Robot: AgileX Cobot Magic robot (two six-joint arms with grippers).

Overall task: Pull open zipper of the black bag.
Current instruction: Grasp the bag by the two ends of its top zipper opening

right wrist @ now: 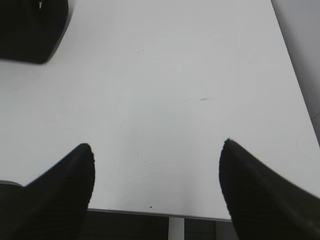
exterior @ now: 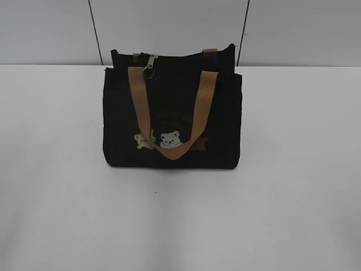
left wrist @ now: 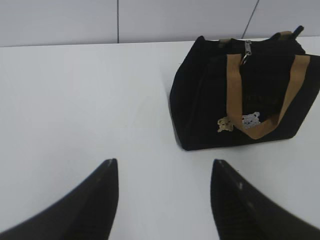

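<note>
Nearest you, both grippers hang with jaws spread and empty: the left gripper (left wrist: pixel 162 200) and the right gripper (right wrist: pixel 156 195), over the bare white table (exterior: pixel 62 197). Ahead and right of the left jaws stands the black bag (left wrist: pixel 200 100), soft fabric, boxy. Its small metal zipper (left wrist: pixel 246 52) hangs at the top edge, whose zip line runs left-right; your left arm looks better placed.
</note>
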